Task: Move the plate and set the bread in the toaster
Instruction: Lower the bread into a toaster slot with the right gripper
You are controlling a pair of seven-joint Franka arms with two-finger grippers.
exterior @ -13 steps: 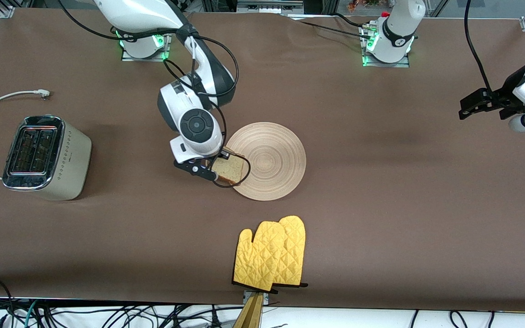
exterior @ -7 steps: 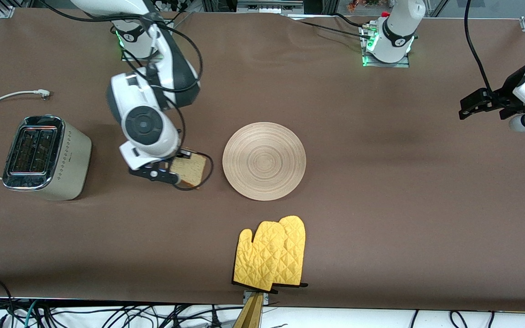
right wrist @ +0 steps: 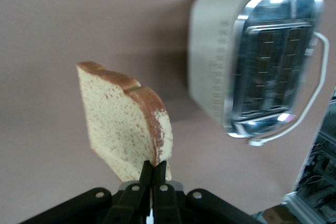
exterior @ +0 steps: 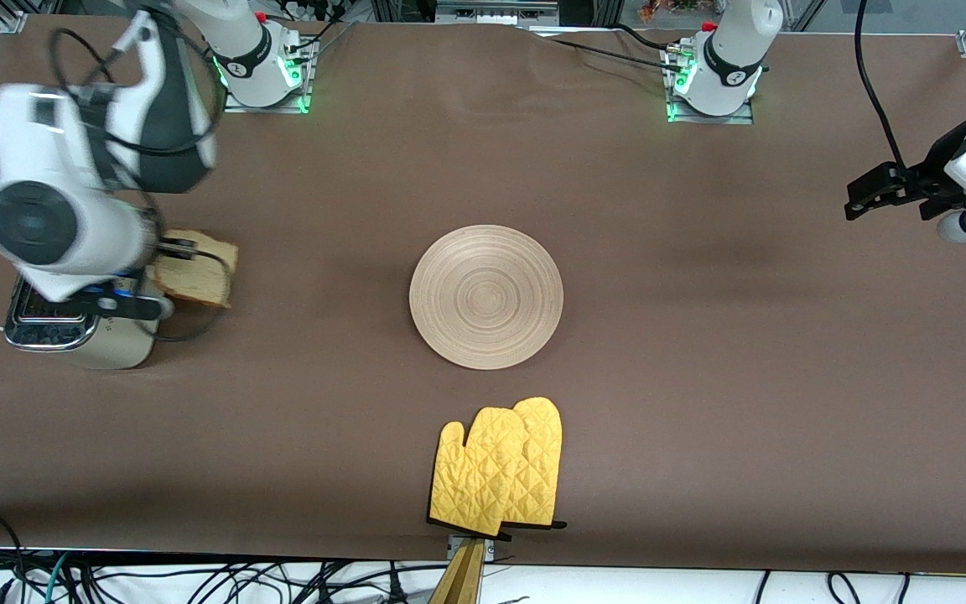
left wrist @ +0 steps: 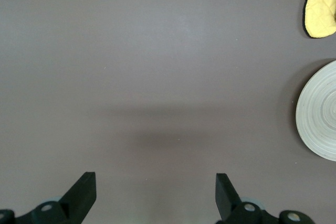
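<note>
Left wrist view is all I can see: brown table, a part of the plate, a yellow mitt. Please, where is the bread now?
Observer: The right hand is shut on the bread, holding it in the air over the table, beside the toaster.
Operator: Is a slice already inside the toaster?
Observer: No. The right wrist view shows no bread in either slot.
Operator: Is the whole plate bare?
Observer: Yes, nothing lies on the plate. Your left hand waits open over the table at the left arm's end.
</note>
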